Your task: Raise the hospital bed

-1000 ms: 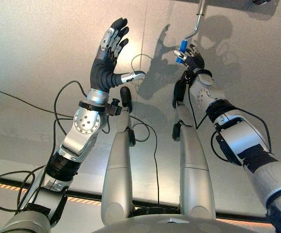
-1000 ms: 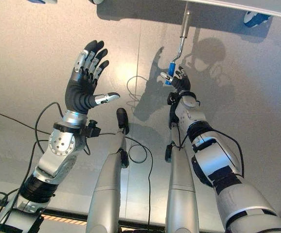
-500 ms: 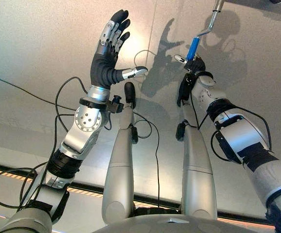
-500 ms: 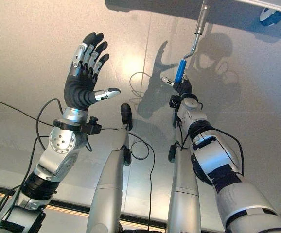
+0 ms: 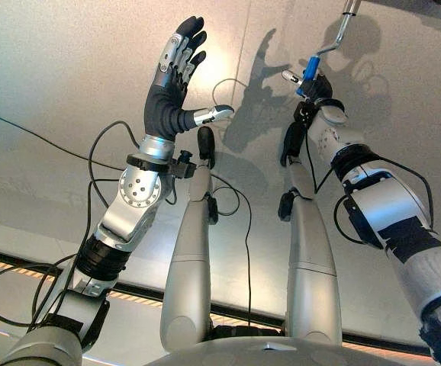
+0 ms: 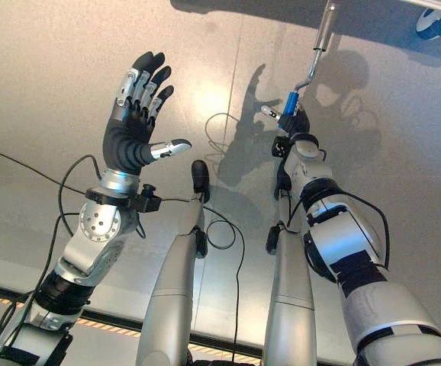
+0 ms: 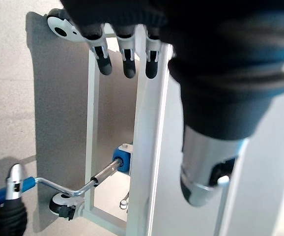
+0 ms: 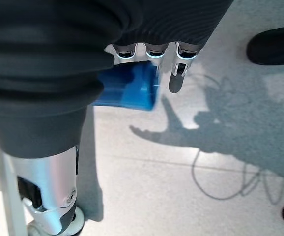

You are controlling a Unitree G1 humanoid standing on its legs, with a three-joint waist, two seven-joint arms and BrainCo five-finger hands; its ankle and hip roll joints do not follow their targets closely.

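The bed's crank (image 6: pixel 317 46) is a metal rod that bends down to a blue grip (image 6: pixel 290 101), at the upper right of the eye views. My right hand (image 6: pixel 297 122) is open at that blue grip (image 8: pixel 127 88), with its fingers (image 8: pixel 176 73) not closed over it. My left hand (image 5: pixel 167 95) is raised at the left, open, fingers spread and holding nothing. In the left wrist view the crank (image 7: pixel 73 189) runs from the white bed frame (image 7: pixel 147 147) out to my right hand (image 7: pixel 9 216).
The bed's frame stands on castor wheels (image 7: pixel 63 29), one near the crank's base (image 7: pixel 63 206) and another at the far right (image 6: pixel 438 19). Pale grey floor (image 5: pixel 53 76) lies under both arms.
My right hand has moved a little lower at the blue grip, still open. The camera has shifted a little. The left hand stays raised and open.
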